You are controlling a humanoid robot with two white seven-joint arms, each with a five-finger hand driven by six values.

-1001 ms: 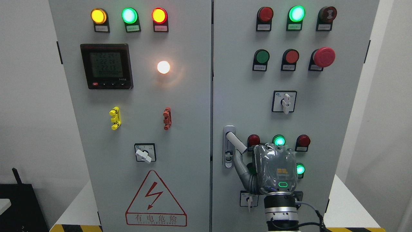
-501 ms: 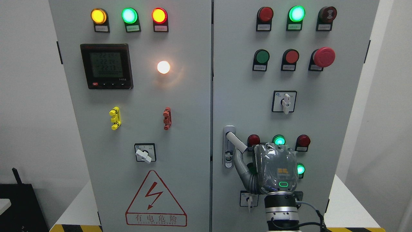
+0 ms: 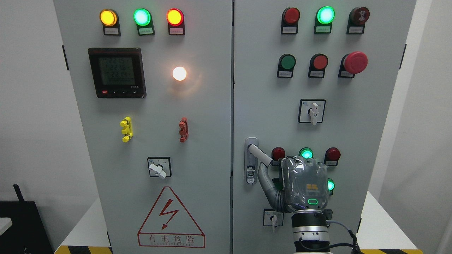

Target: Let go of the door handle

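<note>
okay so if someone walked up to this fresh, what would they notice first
Probably the robot's right hand, low on the cabinet's right door, its thumb reaching up toward the swung-out door handle. Next, the glowing white lamp on the left door and the red mushroom button at upper right.

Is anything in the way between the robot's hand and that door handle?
Nothing visible is. The right hand sits just right of the door handle, whose lever sticks out tilted toward it. The thumb reaches up under the lever's end. The red indicator light sits behind on the panel, not between them.
</note>
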